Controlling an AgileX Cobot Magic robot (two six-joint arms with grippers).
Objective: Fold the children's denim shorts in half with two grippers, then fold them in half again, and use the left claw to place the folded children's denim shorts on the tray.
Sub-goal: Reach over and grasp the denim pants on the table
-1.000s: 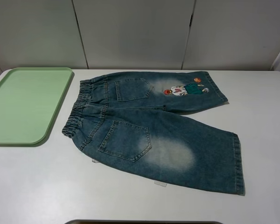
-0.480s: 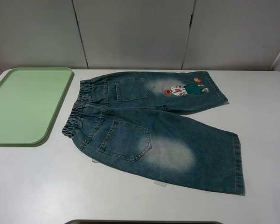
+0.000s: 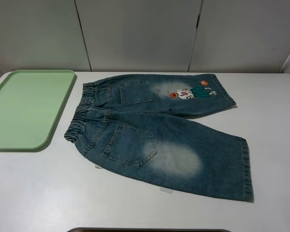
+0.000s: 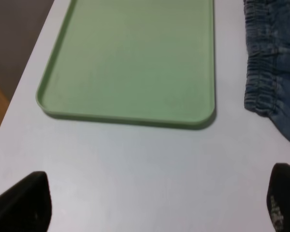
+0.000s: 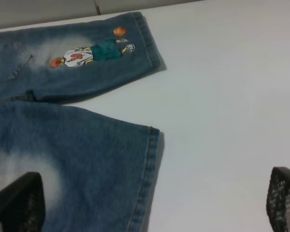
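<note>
Plainly both stand wide open and empty: the left gripper (image 4: 152, 203) faces the tray (image 4: 135, 116), with the waistband (image 4: 261, 92) of the children's denim shorts (image 3: 154, 130) just off to one side, while the right gripper (image 5: 150, 203) hovers at the near leg's hem (image 5: 147, 179). The shorts lie flat beside the tray, long axis running gripper to gripper. Only the high view shows the whole garment, and only the wrist views show fingertips.

No legible text or numbers, cartoon print (image 5: 89, 53) on the denim shorts (image 3: 135, 145) too blurred to read

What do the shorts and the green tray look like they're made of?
The children's denim shorts: faded blue-green denim, judging by stitched seams, patch pockets and whitish worn patches; the gathered waistband looks elastic. The tray: probably plastic, pale green, smooth and matte, with a moulded low rim.
</note>
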